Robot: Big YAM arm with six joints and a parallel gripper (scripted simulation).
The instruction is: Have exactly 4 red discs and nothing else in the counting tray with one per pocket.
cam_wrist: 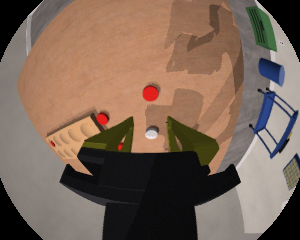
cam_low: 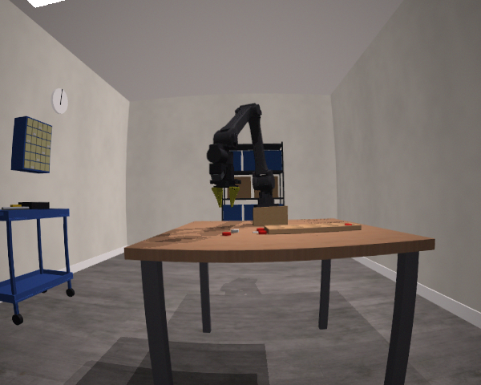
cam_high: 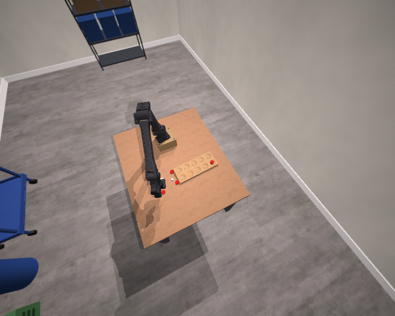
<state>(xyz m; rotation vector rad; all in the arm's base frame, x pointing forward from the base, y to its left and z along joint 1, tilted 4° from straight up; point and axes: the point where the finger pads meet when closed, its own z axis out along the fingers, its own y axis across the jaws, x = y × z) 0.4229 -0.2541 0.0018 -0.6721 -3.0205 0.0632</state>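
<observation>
The wooden counting tray (cam_high: 188, 169) (cam_low: 311, 228) (cam_wrist: 83, 121) holds one red disc (cam_high: 211, 162) (cam_low: 348, 224) (cam_wrist: 52, 143) in an end pocket; its other pockets look empty. Two loose red discs lie by its opposite end, one (cam_high: 172, 171) nearer the arm's base, the other (cam_high: 176, 182) (cam_wrist: 102, 119) close to the tray corner. A third loose red disc (cam_high: 163, 191) (cam_low: 226, 233) (cam_wrist: 150, 93) lies farther out. My gripper (cam_low: 225, 206) (cam_wrist: 150, 120) is partly open and empty, high above the table; the arm hides its fingers in the top view.
One white disc (cam_low: 234, 230) (cam_wrist: 151, 132) shows between the fingers in the wrist view, down on the table. Another white disc (cam_high: 172, 179) (cam_low: 255, 232) lies between the two red discs near the tray. The arm's base block (cam_high: 166, 145) (cam_low: 270, 216) stands behind.
</observation>
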